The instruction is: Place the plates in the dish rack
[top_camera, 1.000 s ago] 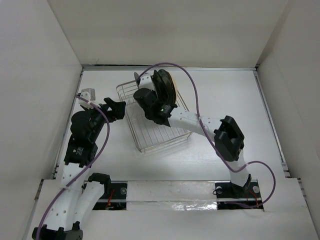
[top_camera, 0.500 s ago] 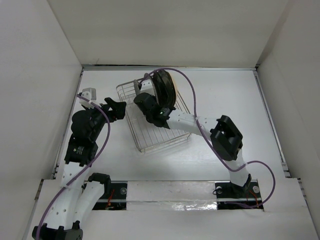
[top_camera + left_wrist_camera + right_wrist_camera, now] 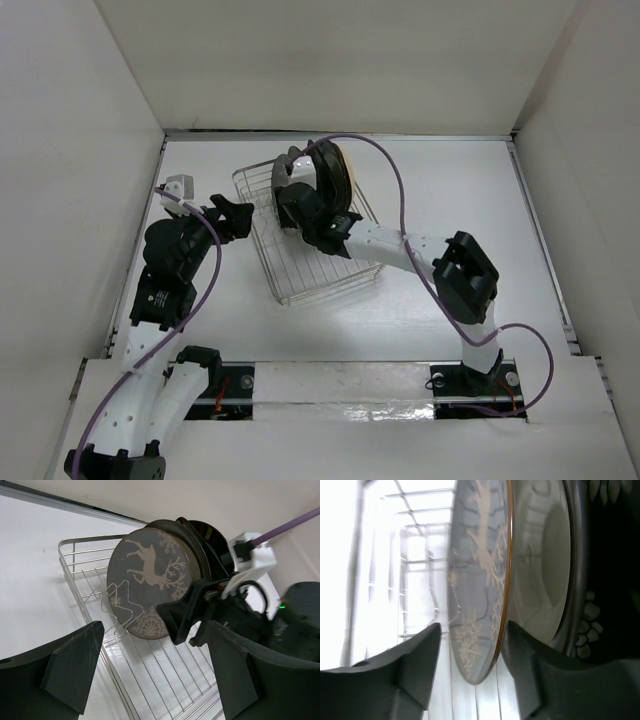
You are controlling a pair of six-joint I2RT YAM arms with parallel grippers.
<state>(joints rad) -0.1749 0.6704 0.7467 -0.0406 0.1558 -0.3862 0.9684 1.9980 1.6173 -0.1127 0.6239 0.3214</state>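
Loosening since a second ago, my right tool (image 3: 472,645) is straddling the deer plate (image 3: 147,587), now standing loaded in the rack (image 3: 75,555) beside other plates (image 3: 202,532); my left tool (image 3: 155,630) is waiting, released

The white table (image 3: 470,190) bears the wire dish rack (image 3: 310,275), set askew toward its far left.

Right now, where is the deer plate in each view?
Top external: deer plate edge-on at the far end of the dish rack.
Left wrist: deer plate upper centre, deer facing the camera.
Right wrist: deer plate centre, edge-on.
Shared landmark: the dish rack's wires.
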